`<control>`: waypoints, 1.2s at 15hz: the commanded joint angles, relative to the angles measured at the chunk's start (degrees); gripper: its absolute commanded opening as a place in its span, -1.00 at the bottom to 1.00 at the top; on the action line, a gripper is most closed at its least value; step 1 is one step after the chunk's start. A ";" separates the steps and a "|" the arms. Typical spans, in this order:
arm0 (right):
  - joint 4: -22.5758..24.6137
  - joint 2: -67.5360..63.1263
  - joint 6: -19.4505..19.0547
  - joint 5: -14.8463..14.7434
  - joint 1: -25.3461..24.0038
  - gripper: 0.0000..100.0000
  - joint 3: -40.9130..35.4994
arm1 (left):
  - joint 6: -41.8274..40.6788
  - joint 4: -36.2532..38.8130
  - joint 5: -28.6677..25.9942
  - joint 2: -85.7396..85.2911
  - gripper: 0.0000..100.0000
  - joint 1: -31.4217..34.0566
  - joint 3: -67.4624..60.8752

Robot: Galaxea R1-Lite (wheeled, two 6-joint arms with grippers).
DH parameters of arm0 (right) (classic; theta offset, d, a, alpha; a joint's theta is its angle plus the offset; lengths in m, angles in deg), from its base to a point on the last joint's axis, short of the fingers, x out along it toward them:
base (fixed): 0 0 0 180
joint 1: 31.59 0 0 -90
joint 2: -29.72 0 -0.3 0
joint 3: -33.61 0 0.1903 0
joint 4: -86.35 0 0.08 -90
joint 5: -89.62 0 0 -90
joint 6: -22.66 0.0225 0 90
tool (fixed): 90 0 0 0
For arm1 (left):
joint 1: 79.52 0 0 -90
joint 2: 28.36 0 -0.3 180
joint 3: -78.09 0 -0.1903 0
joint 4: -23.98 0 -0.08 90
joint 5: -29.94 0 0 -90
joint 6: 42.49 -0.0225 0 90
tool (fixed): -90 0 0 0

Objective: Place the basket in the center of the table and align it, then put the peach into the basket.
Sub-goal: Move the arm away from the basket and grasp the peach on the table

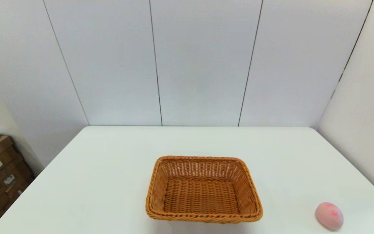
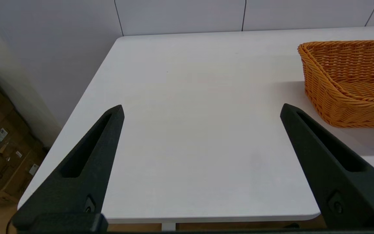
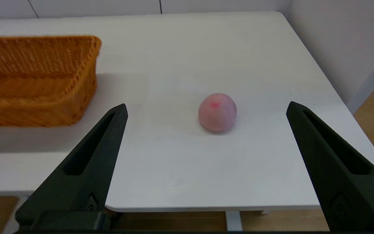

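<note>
From the head camera, you have the shallow orange-brown woven wicker basket (image 1: pixel 203 190) sitting roughly mid-width on the large white smooth table (image 1: pixel 109 169), close to the near edge, its sides about square to that edge. It holds nothing. The small pale-pink peach with red blotches (image 1: pixel 329 215) lies well apart from the basket, toward the robot's right and also near that edge. Neither arm shows here.

In the left wrist camera, your left gripper (image 2: pixel 201 109) is spread wide with nothing between its 2 fingers, held back off the table's near edge, the basket off to its right.

In the right wrist camera, your right gripper (image 3: pixel 206 107) is equally wide and empty, also behind the near edge, with the peach lying on the table ahead of it, between the lines of its 2 fingers.

The peach likely still needs putting into the basket. Leave the basket where it is and close gently on the peach at its widest part, since it may roll.
</note>
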 commanded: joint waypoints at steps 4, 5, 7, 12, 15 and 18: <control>-8.55 -53.19 1.97 -6.46 -0.07 1.00 29.56 | 1.65 0.00 0.62 -0.53 1.00 0.00 -0.04; -9.87 -56.70 1.79 -6.28 -0.16 1.00 31.05 | 1.91 0.00 0.71 -0.53 1.00 0.00 -0.04; -10.40 -63.21 2.14 -6.46 0.01 1.00 31.58 | 2.09 0.00 0.71 -0.53 1.00 0.00 -0.04; -9.08 -77.27 2.94 -6.55 0.19 1.00 31.14 | 1.82 0.00 0.62 -0.53 1.00 0.00 -0.04; -6.53 -84.91 5.13 -6.72 0.54 1.00 29.91 | 1.91 0.00 0.62 -0.53 1.00 0.00 -0.04; 1.03 -92.56 5.31 -6.81 0.98 1.00 27.19 | 1.91 0.00 0.62 -0.53 1.00 0.00 -0.04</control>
